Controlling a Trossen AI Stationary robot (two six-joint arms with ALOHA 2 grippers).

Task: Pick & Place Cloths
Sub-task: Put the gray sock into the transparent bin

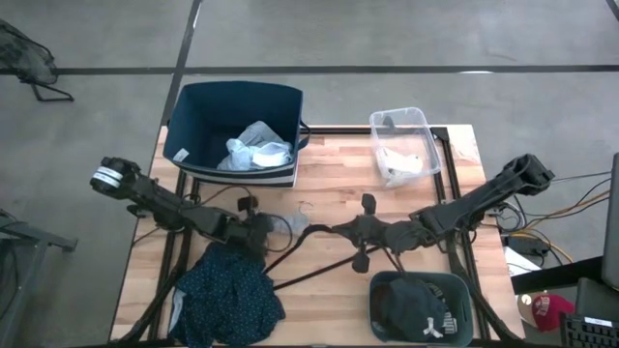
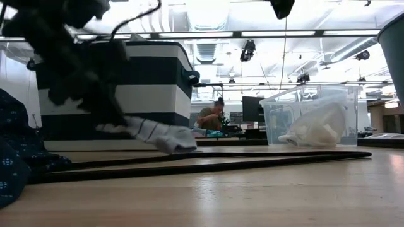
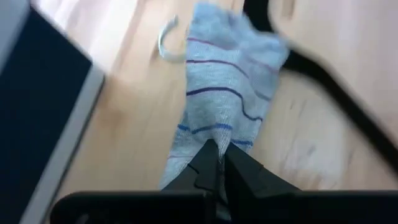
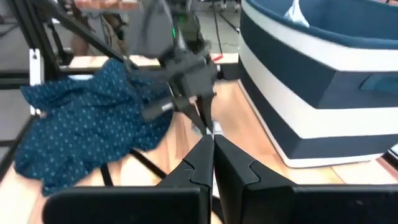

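One grey striped sock (image 3: 217, 99) lies on the desk (image 1: 329, 184) just near of the navy-and-white bin (image 1: 237, 121), its end clenched in the left hand (image 1: 263, 228), presumably for lifting into that bin. Right hand (image 1: 360, 232) waits mid-desk, clenched on nothing. Dotted teal garment (image 1: 227, 295) remains at the near-left edge, uncollected.

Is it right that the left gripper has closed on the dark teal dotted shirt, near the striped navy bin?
Not quite. The left gripper is shut on the grey striped sock, not on the dark teal dotted shirt, which lies untouched at the table's front edge. The left wrist view shows the sock pinched between the fingers. The rest holds: the striped navy bin stands close by.
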